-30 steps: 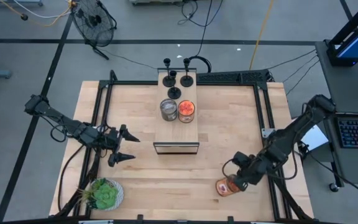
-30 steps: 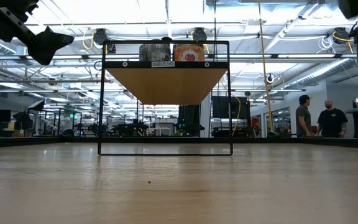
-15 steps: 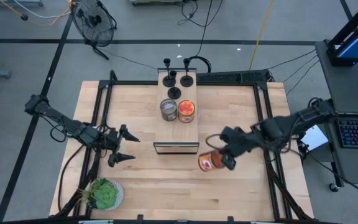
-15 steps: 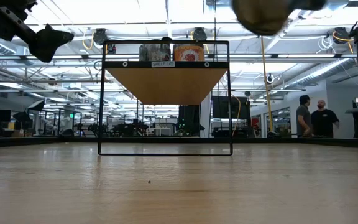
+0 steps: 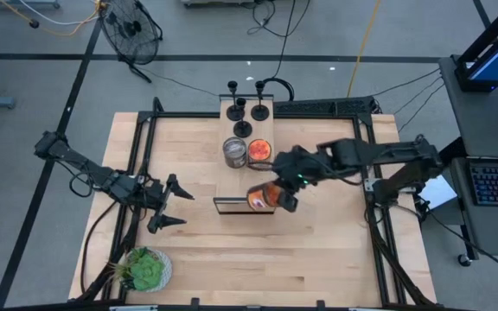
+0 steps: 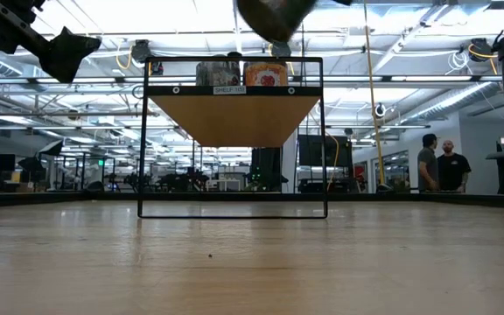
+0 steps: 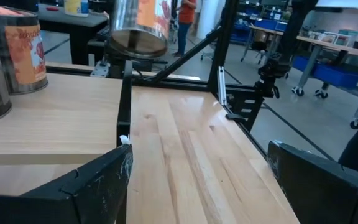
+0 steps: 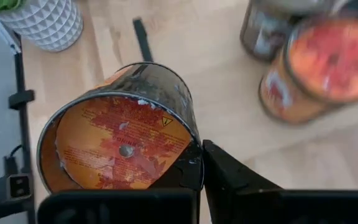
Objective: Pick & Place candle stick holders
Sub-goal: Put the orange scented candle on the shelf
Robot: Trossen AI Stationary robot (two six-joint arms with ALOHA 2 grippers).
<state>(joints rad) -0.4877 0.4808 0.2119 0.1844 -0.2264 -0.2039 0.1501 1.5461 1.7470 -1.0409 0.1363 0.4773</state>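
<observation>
Behind the right end effector [image 5: 277, 197], candle stick holders [image 5: 243, 108] stand apart.

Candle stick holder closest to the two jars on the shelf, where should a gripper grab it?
Probably its thin upright stem, from straight above: the jars crowd one side, the other two holders stand behind, and the flat base offers little to pinch.

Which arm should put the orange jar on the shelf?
The right. Its gripper already holds the jar over the shelf's front edge. The left gripper hangs open and empty off to the shelf's side.
</observation>
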